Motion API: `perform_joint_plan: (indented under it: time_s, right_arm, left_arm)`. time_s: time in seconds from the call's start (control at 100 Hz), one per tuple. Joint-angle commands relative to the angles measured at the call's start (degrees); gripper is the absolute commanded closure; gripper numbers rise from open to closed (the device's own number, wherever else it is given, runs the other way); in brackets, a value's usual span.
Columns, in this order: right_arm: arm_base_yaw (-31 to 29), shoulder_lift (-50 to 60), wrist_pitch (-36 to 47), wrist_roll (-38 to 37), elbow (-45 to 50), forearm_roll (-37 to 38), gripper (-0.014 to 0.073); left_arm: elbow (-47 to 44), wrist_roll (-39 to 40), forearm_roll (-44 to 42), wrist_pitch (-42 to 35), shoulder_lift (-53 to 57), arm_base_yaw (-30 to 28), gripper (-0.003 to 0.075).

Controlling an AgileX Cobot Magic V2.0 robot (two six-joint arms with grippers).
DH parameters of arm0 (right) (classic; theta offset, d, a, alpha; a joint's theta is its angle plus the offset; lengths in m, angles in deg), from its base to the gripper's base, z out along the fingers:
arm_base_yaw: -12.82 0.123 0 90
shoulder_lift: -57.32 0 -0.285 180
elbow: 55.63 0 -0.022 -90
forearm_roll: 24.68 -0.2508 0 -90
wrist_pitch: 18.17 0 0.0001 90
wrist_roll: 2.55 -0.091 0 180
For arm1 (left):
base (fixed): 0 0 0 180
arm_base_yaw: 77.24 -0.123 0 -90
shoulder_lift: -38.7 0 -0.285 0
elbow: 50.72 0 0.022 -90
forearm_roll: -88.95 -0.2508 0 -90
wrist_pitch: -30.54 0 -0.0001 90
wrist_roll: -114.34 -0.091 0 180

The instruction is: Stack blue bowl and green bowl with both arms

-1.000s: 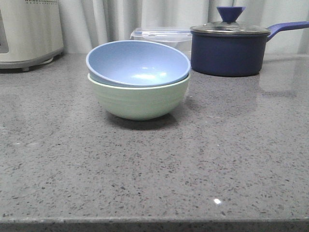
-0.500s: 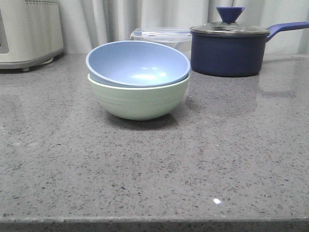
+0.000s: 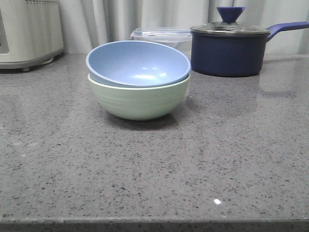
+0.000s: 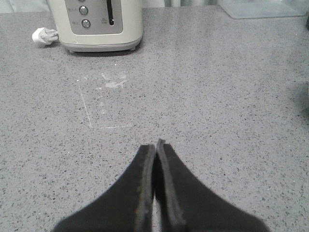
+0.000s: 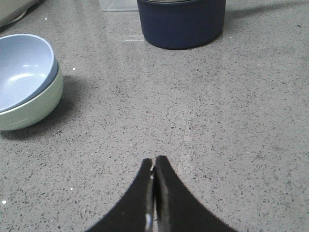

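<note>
Two grippers, left (image 4: 154,145) and right (image 5: 154,162), each with jaws pressed together, holding nothing, over bare worktop (image 3: 154,169), neither in the front view. Worktop front edge nearest; broad open grey surface beyond it. Mid-worktop: blue bowl (image 3: 138,63) nested in green bowl (image 3: 138,100), slightly tilted; stacking appears done. Behind: container (image 3: 161,35), saucepan (image 3: 228,50); toaster (image 4: 95,21) far left.

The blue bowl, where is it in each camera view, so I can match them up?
Front view: blue bowl left of center, nested in the green bowl.
Left wrist view: not in it.
Right wrist view: at the left edge, in the green bowl.
Shared landmark: the navy saucepan, in front and right wrist views.
</note>
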Motion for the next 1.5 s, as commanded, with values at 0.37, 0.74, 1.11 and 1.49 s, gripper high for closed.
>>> perform_joint_plan:
  time_s: [0.37,0.74,1.11,1.49]
  right_arm:
    - [-0.3,-0.4,4.5,0.4,-1.4,0.4,0.0661]
    - [-0.3,-0.4,4.5,0.4,-1.4,0.4,0.0661]
    - [-0.3,-0.4,4.5,0.4,-1.4,0.4,0.0661]
    - [-0.3,-0.5,4.5,0.4,-1.4,0.4,0.0661]
  left_arm:
    - [1.6,0.0,0.3,-5.0,-0.4,-0.2,0.0741]
    - [0.7,0.0,0.3,-5.8,-0.4,-0.2,0.0741]
    - [-13.4,0.0,-0.6,-17.9,12.6,-0.4,0.0741]
    - [-23.8,0.0,-2.0,-26.5,20.8,-0.4,0.0741]
